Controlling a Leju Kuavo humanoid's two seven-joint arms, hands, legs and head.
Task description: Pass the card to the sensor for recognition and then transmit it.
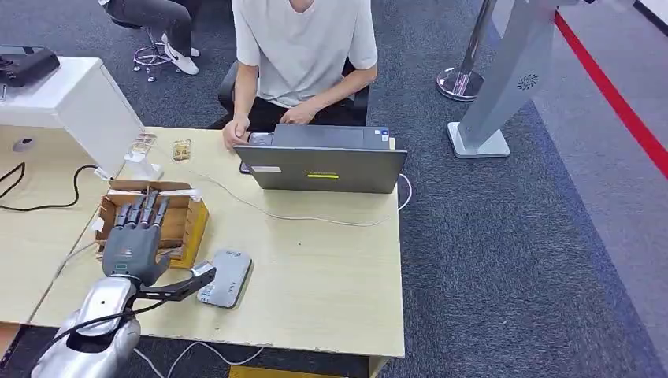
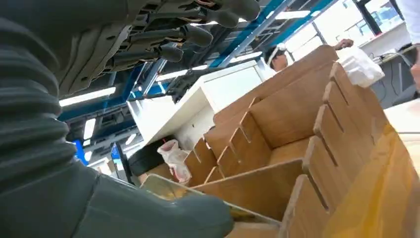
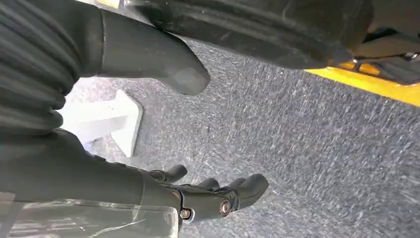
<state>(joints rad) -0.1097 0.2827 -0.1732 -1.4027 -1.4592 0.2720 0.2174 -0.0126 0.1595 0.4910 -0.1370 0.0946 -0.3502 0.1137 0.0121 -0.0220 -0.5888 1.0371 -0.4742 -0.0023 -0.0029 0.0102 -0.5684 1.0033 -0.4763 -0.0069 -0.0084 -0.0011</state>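
The left robot hand (image 1: pixel 135 236) hovers over the cardboard box (image 1: pixel 186 223) near the tabletop's (image 1: pixel 331 283) left edge, fingers spread and holding nothing, probably to reach a card inside. No card is discernible. The sensor (image 1: pixel 227 277) lies just beside the box, handy for scanning. The right robot hand (image 3: pixel 198 196) hangs over carpet, fingers apart, holding nothing.

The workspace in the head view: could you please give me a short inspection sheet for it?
Surface: light wooden table, a second desk adjoining on the left.
Job's things: cardboard divider box; grey sensor beside it; no card discernible.
Clutter: open laptop, white stand.
Hands: left hand over the box, fingers extended; right hand hangs above carpet, holding nothing.
Cables: white cable across the table; black cable on the left desk.
Surroundings: seated person, grey carpet, stanchion base.
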